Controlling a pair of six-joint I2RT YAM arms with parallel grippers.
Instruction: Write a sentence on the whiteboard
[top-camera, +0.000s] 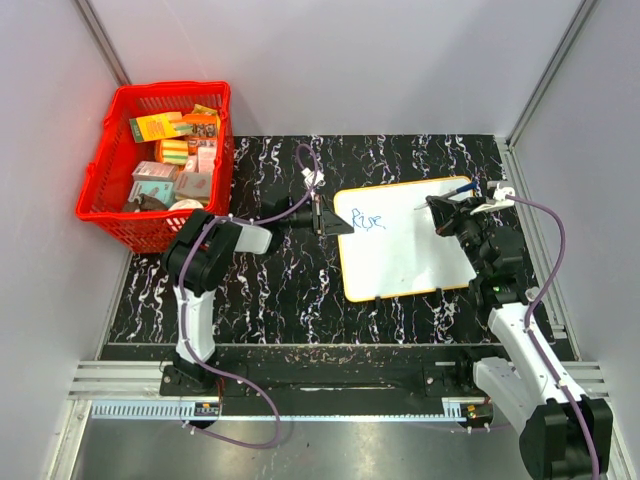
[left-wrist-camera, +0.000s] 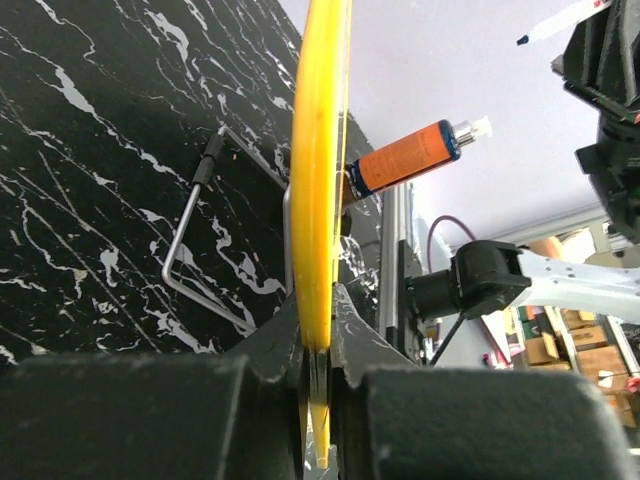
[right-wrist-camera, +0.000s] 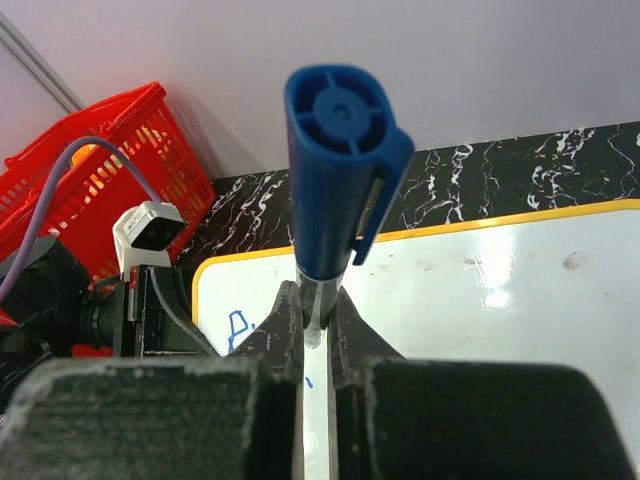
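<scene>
- The left gripper (left-wrist-camera: 318, 330) has its fingers pressed together on the orange-yellow rim of the whiteboard (top-camera: 405, 245). It pinches the board's left edge, which the left wrist camera sees edge-on.
- The right gripper (right-wrist-camera: 316, 325) pinches a blue marker (right-wrist-camera: 345, 160) by its barrel. The cap is pushed onto the rear end, which faces the wrist camera.
- From above, the marker's tip hangs over the middle of the board, toward its far edge. In the left wrist view the tip stands apart from the board's face.
- Of the sentence (top-camera: 368, 221) one short blue word shows, near the board's far left corner, just beside the left fingers.
- The whiteboard sits on the right half of the black marbled tabletop (top-camera: 270, 290), nearer the far edge than the near one, and slightly turned.
- A bent wire stand (left-wrist-camera: 190, 250) shows beside the rim. On the rim's other side is an orange cylinder (left-wrist-camera: 405, 158) with a blue band and a white tip.
- A red basket (top-camera: 100, 185) of small boxes stands at the far left corner, well apart from the board.
</scene>
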